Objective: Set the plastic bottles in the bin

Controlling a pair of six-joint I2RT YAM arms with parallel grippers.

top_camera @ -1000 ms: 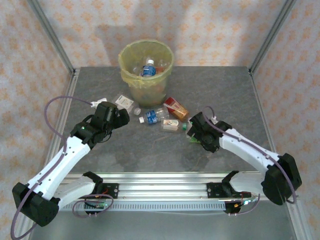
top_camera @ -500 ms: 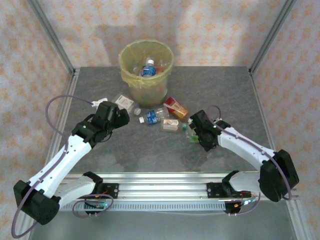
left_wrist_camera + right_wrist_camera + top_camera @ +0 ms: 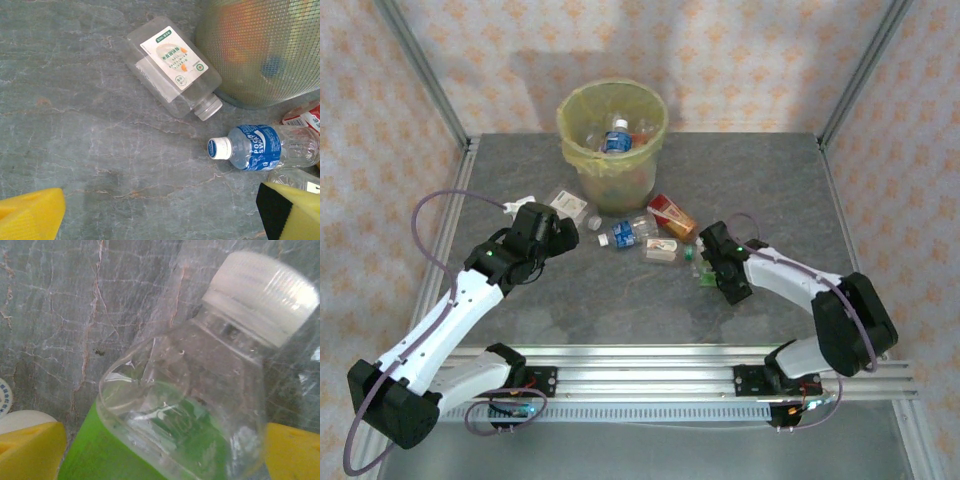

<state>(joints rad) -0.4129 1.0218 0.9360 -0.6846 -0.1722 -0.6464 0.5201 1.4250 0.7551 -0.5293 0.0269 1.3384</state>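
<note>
Over the last second the right arm [image 3: 800, 290] folds its elbow in from the lower right toward the middle of the top view. The right gripper [image 3: 712, 268] slides a little leftward up to the green-labelled bottle [image 3: 185, 405], while the left gripper [image 3: 563, 232] keeps its place left of centre. I judge that the right side is lining up the next pick, with the squeeze and lift not yet done. In the right wrist view the bottle sits between spread jaws, with yellow pads [image 3: 30, 450] at the two lower corners on either side of it; whether they touch it I cannot tell. The bottle is clear and looks empty, with a white ribbed cap at upper right, a creased shoulder and a bright green label along the lower edge. It lies on the grey table [image 3: 620, 310] at the right end of a small cluster of bottles in mid-frame, below the bin [image 3: 582, 108] at upper centre, which already holds several. The left gripper is also spread wide, with a white-labelled bottle [image 3: 172, 65] and a blue-labelled bottle [image 3: 260, 147] ahead of it beside the bin's wall.
</note>
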